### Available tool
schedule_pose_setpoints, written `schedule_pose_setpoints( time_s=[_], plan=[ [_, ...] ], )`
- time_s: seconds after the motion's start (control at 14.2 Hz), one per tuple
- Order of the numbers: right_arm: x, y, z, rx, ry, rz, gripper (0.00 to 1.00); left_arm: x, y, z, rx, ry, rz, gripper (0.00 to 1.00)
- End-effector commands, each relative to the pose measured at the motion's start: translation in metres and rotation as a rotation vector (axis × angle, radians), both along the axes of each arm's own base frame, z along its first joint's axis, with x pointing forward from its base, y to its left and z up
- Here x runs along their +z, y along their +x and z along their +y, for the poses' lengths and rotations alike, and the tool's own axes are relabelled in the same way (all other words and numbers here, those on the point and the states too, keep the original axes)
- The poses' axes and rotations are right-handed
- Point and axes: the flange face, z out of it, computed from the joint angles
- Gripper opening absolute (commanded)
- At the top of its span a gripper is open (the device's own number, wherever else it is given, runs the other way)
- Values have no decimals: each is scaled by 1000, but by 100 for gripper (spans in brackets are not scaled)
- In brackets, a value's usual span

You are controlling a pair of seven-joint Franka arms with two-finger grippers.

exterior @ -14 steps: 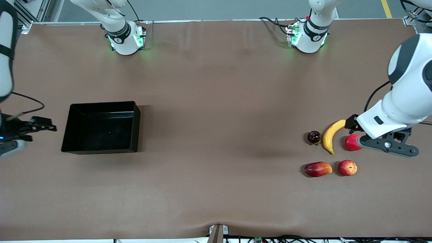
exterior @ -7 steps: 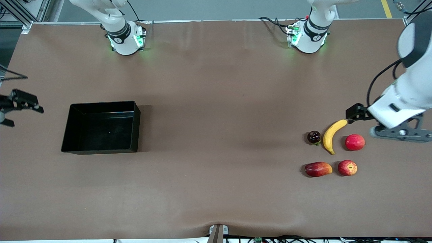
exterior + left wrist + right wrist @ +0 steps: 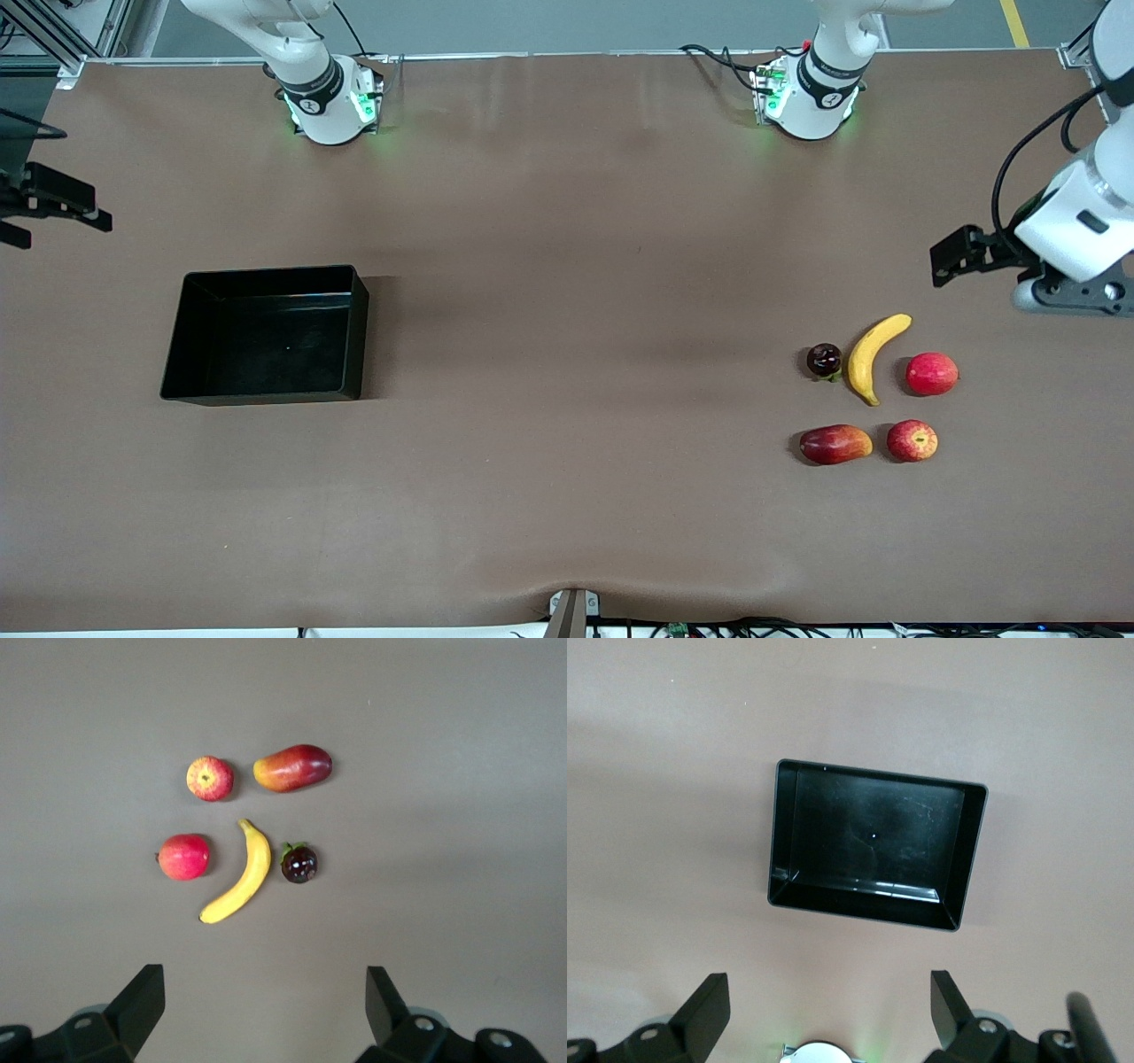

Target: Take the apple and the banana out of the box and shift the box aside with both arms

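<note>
Both withdrawn over the past second: left end effector off the fruit, right end effector away from the box, each wide open, empty. Box vacant toward right arm's end of the surface; banana and apple well apart from box, toward left arm's end. Task likely unfinished.

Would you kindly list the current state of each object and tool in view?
box: empty, upright on the table.
banana: out, lying free.
apple: out, resting free.
left tool: open, empty, above the fruit.
right tool: open, empty, above the table near the box.
</note>
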Motion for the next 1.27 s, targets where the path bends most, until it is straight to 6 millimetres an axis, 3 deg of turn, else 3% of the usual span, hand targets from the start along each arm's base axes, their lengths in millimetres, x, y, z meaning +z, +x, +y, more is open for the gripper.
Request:
schedule_pose_setpoints(
  time_s=[0.0, 0.14, 0.35, 0.57, 0.78, 1.2],
  plan=[
    [4, -28, 14, 4, -26, -13, 100, 3, -36, 6, -6, -28, -29, 100],
    [6, -37, 12, 3, -29, 2, 100, 8, -50, 9, -5, -31, -36, 100],
    [5, -33, 13, 12, -28, -7, 100, 10, -65, 12, 6, -33, -31, 100],
    [11, -34, 29, 41, -38, -35, 100, 9, -81, 13, 4, -33, -24, 100],
    [15, -36, 29, 30, -38, -53, 100, 14, -93, 2, 25, -29, -21, 100],
    [20, -43, 8, -6, -27, -33, 100, 32, -86, 2, 70, -32, -40, 100]
  ],
)
